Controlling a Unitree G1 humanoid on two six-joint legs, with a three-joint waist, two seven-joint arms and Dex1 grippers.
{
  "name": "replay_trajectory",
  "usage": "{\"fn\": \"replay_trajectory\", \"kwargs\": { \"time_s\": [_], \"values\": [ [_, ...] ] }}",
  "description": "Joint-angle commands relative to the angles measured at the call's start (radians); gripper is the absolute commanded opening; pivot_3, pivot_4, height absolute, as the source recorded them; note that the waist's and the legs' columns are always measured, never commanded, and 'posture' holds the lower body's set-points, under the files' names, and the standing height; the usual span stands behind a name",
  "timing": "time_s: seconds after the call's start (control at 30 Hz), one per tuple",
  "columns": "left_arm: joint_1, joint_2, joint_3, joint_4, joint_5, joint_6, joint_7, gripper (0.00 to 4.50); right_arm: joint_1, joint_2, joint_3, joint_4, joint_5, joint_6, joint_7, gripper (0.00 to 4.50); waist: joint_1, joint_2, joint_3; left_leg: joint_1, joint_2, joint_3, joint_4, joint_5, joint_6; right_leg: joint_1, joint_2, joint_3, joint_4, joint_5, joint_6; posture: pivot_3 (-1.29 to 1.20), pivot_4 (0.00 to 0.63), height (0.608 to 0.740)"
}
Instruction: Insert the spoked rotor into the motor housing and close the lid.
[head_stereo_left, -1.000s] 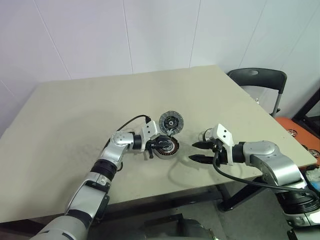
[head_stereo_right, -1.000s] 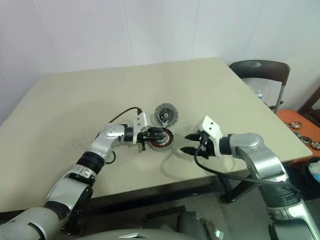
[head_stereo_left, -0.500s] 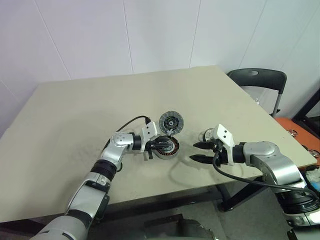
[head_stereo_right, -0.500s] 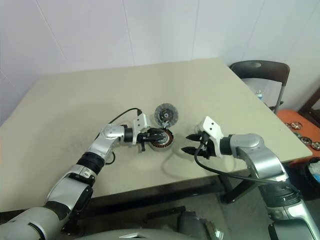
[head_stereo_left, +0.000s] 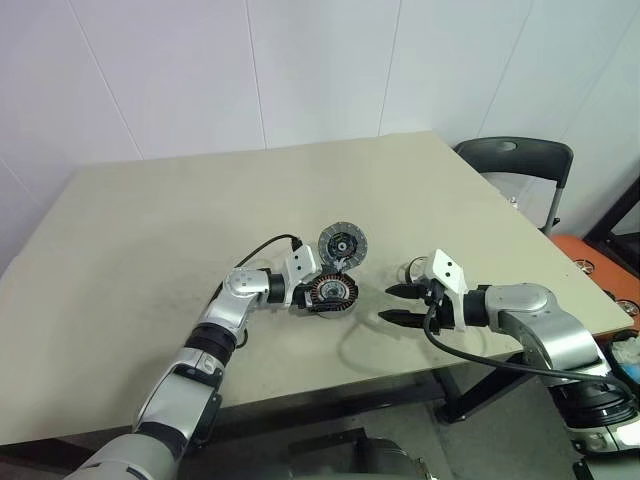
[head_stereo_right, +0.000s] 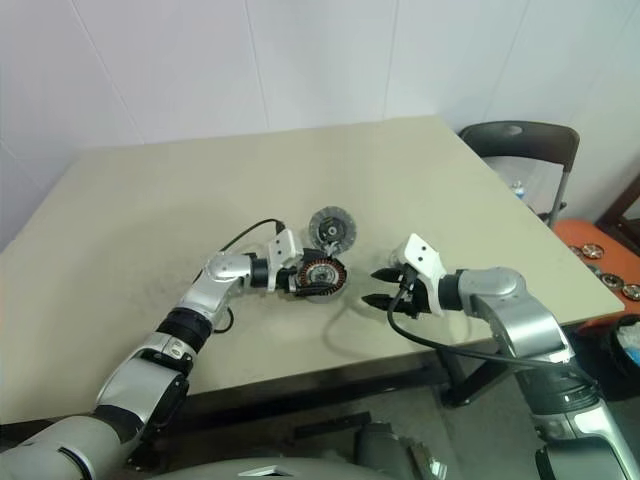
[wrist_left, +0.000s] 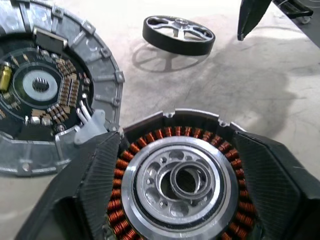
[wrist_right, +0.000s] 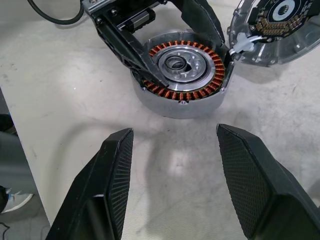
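The motor housing (head_stereo_left: 331, 293), a short grey drum with copper windings and a metal core, sits on the table (head_stereo_left: 150, 250) near its front. My left gripper (head_stereo_left: 322, 292) reaches in level from the left and stands open, one finger on each side of the drum's top (wrist_left: 180, 180). The lid (head_stereo_left: 343, 244), a round finned disc showing its circuit-board face (wrist_left: 50, 85), rests tilted against the drum's far rim. The spoked rotor (wrist_left: 178, 35) lies flat on the table further right, beside my right gripper (head_stereo_left: 397, 304). That gripper is open and empty, pointing at the housing (wrist_right: 182, 70) from a short way off.
A black cable (head_stereo_left: 265, 243) loops over my left wrist. A black chair (head_stereo_left: 520, 160) stands past the table's right edge, with an orange object (head_stereo_left: 590, 262) on the floor near it. The table's front edge runs just below both arms.
My left gripper's fingers have spread apart over the housing, baring its windings and core. Both arms, the lid and the rotor stayed where they were.
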Motion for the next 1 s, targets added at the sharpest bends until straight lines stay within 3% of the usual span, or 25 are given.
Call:
{"fn": "replay_trajectory", "kwargs": {
  "time_s": [0.03,1.0],
  "values": [
    [-0.013,0.014,0.030,-0.022,-0.010,-0.025,0.025,3.71,-0.016,0.006,-0.001,-0.001,-0.005,-0.019,-0.004,2.79,0.000,0.000,0.000,0.000,0.000,0.000,0.000,0.000,0.000,0.000,0.000,0.000,0.000,0.000,0.000,0.00,0.000,0.740],
    [0.017,0.009,-0.008,-0.019,0.043,-0.082,0.090,3.71,-0.058,0.036,0.009,0.011,-0.020,-0.043,-0.032,2.79,0.000,0.000,-0.001,0.001,0.000,0.000,0.000,0.000,0.000,0.001,0.000,0.000,0.000,0.000,0.000,0.00,0.000,0.740]
  ]
}}
